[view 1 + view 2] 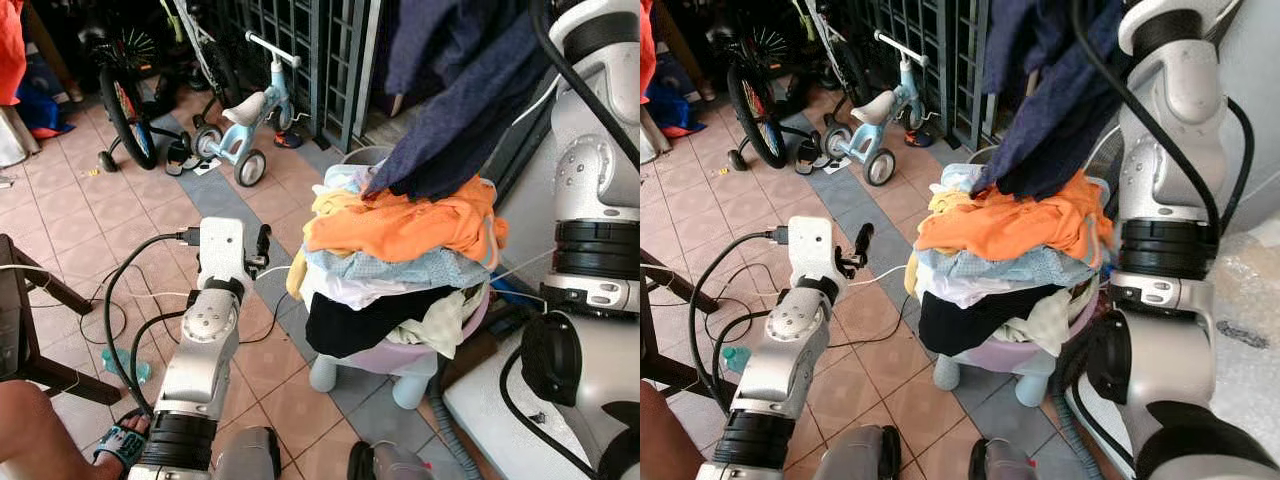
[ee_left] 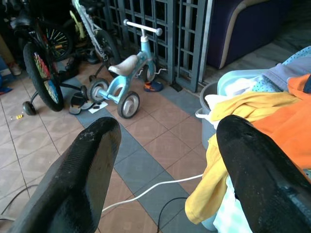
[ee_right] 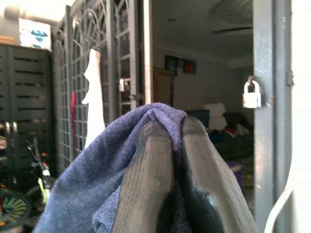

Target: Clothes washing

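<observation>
In the left eye view, the left gripper (image 1: 262, 243) hangs over the tiled floor (image 1: 90, 200) just left of the laundry pile, its silver arm reaching forward from the bottom of the picture with a black cable looping off the wrist; it touches nothing. The right arm stands raised at the right edge, and a dark blue garment (image 1: 450, 90) hangs down from above, its lower end resting on top of the pile. The pile fills a pale purple basket (image 1: 400, 355) on stubby legs, heaped well over the rim: an orange shirt (image 1: 400, 225) on top, a yellow piece (image 1: 330, 205) at its left, a light blue cloth (image 1: 390, 268) beneath, then white and black clothes. Behind stand a small blue tricycle (image 1: 245, 125) and a bicycle (image 1: 125, 90) before a metal gate. A person's sandalled foot (image 1: 120, 445) shows at the lower left. In the left wrist view, the two black fingers (image 2: 82, 179) are spread wide apart and hold nothing; the yellow and orange clothes lie close beside one finger, and a white cable crosses the floor between them. In the right wrist view, the right gripper (image 3: 175, 145) is pinched closed on a fold of the dark blue garment, lifted high in front of the gate (image 3: 97, 73), where a padlock (image 3: 251, 94) hangs.
</observation>
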`<state>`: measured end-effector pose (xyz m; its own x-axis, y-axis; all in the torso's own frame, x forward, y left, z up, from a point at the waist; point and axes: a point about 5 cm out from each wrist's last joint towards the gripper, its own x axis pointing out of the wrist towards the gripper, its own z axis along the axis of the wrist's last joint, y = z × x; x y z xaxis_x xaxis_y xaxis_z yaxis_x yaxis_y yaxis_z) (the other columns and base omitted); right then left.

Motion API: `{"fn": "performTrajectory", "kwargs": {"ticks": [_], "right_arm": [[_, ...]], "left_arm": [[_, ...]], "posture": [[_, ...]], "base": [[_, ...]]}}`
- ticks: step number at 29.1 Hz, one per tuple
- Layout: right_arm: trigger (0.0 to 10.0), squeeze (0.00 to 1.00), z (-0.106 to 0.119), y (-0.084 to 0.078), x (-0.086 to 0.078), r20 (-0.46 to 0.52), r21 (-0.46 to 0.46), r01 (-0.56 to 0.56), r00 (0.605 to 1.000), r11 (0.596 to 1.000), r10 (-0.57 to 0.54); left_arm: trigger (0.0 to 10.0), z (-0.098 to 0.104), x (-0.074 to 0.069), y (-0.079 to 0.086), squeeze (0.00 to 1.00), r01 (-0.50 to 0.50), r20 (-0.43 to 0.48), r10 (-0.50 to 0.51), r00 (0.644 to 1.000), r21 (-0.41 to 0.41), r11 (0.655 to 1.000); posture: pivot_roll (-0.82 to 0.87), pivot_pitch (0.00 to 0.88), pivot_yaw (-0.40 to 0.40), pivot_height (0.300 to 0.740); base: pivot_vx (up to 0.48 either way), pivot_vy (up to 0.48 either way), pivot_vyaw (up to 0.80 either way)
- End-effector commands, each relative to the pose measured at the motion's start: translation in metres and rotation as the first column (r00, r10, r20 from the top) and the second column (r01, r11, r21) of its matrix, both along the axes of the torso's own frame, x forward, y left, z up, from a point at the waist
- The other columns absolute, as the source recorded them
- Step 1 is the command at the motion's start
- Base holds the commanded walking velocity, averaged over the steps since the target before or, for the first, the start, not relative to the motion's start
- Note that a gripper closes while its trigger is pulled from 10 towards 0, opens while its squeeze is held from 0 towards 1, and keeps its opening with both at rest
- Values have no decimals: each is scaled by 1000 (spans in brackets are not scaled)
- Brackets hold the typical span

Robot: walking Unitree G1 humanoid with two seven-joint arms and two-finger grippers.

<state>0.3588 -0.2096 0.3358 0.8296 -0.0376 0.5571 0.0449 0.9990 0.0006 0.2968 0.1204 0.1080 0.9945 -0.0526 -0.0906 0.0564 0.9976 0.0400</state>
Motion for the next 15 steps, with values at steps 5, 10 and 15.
{"fn": "performTrajectory", "kwargs": {"ticks": [5,10,15], "right_arm": [[0,0,-35,-5,-17,-72,-28,62,995,998,-64],[10000,0,-74,13,-27,-192,-29,21,981,999,-26],[10000,0,-90,26,-29,-239,-13,-23,971,1000,20]], "left_arm": [[10000,-2,-2,0,0,15,-3,-15,1000,5,1000],[10000,5,1,-5,0,17,28,-18,999,5,1000],[10000,5,-1,-7,0,19,29,-19,999,5,1000]], "posture": [[-45,52,32,740],[-57,64,32,740],[-53,70,29,740]], "base": [[0,0,0],[0,0,0],[0,0,0]]}}
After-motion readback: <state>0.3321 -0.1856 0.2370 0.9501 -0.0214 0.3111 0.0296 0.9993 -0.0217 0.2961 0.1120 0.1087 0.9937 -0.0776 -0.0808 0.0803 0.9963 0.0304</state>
